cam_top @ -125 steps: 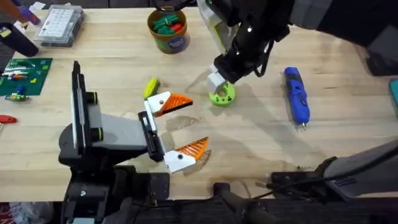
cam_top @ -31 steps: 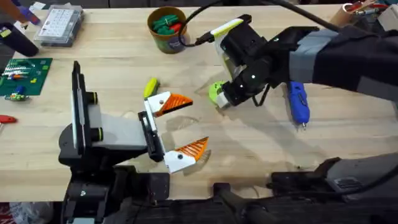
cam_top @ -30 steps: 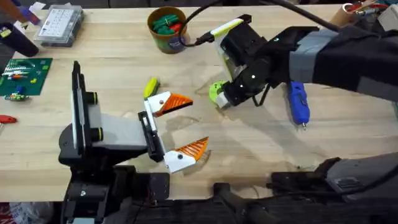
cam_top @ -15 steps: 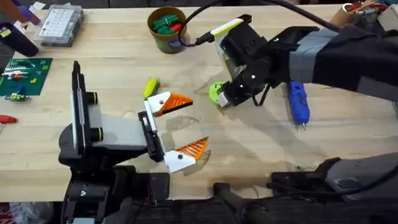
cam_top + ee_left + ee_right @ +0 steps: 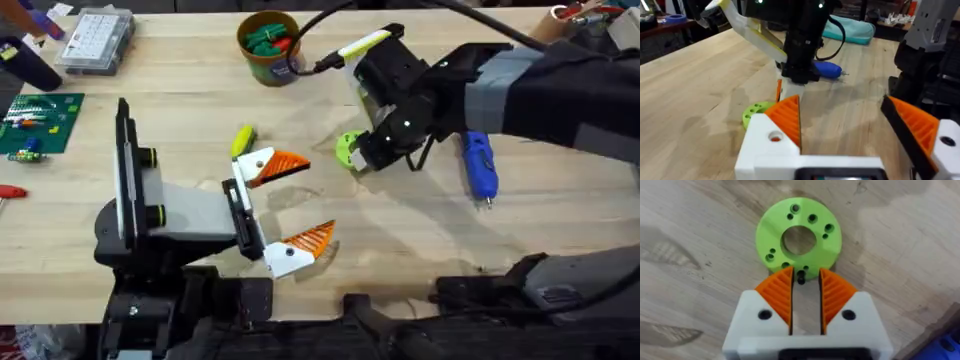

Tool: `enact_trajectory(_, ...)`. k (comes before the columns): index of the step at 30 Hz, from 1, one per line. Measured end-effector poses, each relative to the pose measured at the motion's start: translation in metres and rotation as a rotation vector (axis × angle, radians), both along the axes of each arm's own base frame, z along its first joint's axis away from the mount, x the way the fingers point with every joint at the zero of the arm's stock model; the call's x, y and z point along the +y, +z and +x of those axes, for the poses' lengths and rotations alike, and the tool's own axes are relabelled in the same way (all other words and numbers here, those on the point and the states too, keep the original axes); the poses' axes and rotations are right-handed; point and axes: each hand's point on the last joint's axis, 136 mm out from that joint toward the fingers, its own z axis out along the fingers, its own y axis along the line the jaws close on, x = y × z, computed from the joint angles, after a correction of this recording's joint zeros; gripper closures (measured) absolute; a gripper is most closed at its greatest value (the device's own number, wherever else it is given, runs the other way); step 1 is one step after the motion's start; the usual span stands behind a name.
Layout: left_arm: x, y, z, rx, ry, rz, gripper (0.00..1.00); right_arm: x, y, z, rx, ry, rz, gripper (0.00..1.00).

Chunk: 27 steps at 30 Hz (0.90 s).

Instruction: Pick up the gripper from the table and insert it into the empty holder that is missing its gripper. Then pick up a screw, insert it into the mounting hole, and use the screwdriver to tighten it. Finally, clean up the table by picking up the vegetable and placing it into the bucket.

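At the far left of the tabletop (image 5: pixel 560 230) lay a clear compartment box (image 5: pixel 95 40) and a green circuit board (image 5: pixel 35 122); any printing on them was too small to read. The left pincer (image 5: pixel 288 208) was held well above the table near the middle, its orange-padded fingers spread well apart and holding nothing. Just beyond its upper finger lay the vegetable (image 5: pixel 242 139), yellow with a green end, not yet cleared away. Farther back stood the bucket (image 5: pixel 270 47), already holding green and red toy pieces; its dark blue label carried marks that could not be made out.

The step in hand looked like the screw step. The right pincer (image 5: pixel 805 292) hung over the lime-green disc (image 5: pixel 799 234), its pads nearly together on a small dark screw (image 5: pixel 801 277) at the disc's near rim, beside one of the small holes. Judging by that, the next move called for lining the screw tip up with a mounting hole and lowering it straight, since a slight tilt could let it slip aside.

To the right, the blue screwdriver (image 5: pixel 478 154) lay untouched on the wood, near the right arm; no brand was legible on it.
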Motion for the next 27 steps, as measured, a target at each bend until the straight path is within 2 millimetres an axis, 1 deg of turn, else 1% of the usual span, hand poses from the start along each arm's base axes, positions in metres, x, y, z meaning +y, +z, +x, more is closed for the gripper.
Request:
enact_trajectory(2,0.0,0.0,0.0,0.0,0.0,0.0,0.01,-0.0001,0.0,-0.0001,0.0,0.0,0.0,0.72)
enact_trajectory(5,0.0,0.0,0.0,0.0,0.0,0.0,0.01,-0.0001,0.0,0.0,0.0,0.0,0.0,0.778)
enact_trajectory(6,0.0,0.0,0.0,0.0,0.0,0.0,0.01,-0.0001,0.0,-0.0001,0.0,0.0,-0.001,0.833)
enact_trajectory(7,0.0,0.0,0.0,0.0,0.0,0.0,0.01,-0.0002,0.0,-0.0001,0.0,0.0,-0.001,0.838)
enact_trajectory(10,0.0,0.0,0.0,0.0,0.0,0.0,0.01,0.0004,0.0,-0.0005,0.003,-0.002,0.003,0.992)
enact_trajectory(27,0.0,0.0,0.0,0.0,0.0,0.0,0.01,0.0005,0.0001,-0.0004,0.002,-0.002,0.004,0.992)
